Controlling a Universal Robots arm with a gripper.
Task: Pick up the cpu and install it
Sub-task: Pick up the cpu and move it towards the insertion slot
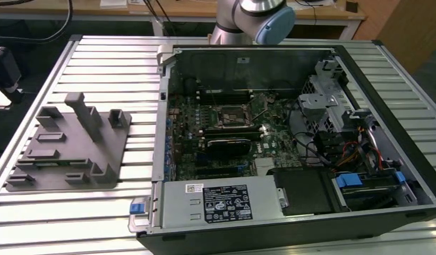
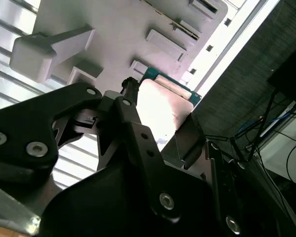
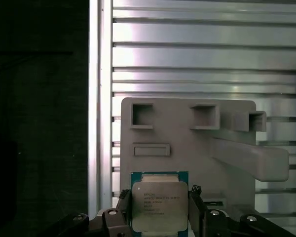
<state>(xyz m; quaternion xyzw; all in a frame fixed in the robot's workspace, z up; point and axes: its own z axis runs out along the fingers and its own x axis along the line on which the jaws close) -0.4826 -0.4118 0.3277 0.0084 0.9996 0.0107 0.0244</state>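
Silvery-grey metal catches the light on the cpu [image 3: 159, 207], a small flat square chip with a green rim. It sits clamped between the two black fingers [image 3: 196, 210] of the end effector [image 3: 160, 197], one finger against each opposite edge. In both wrist views the chip hangs clear above the pale grey plastic fixture plate [image 3: 187, 133], face towards the first wrist camera, and none of the plate's slots and blocks touches it. To my eye the pick-up is done and the carry to the machine is the step in hand.

In the exterior view the same fixture plate [image 1: 69, 154] lies on the ribbed aluminium counter [image 1: 111, 58] at the exterior view's left, with the open black computer case [image 1: 246, 64] just beside it. The silver and blue robot arm [image 1: 257, 16] shows at the far edge, beyond the case. Deep in the case, on the green motherboard, is the black square socket [image 1: 232, 118]. I cannot tell whether its retaining frame is raised.

Installing will call for the chip kept flat, its edges square with the socket, lowered straight and lightly, clear of the case walls and the cable bundle [image 1: 338, 151].
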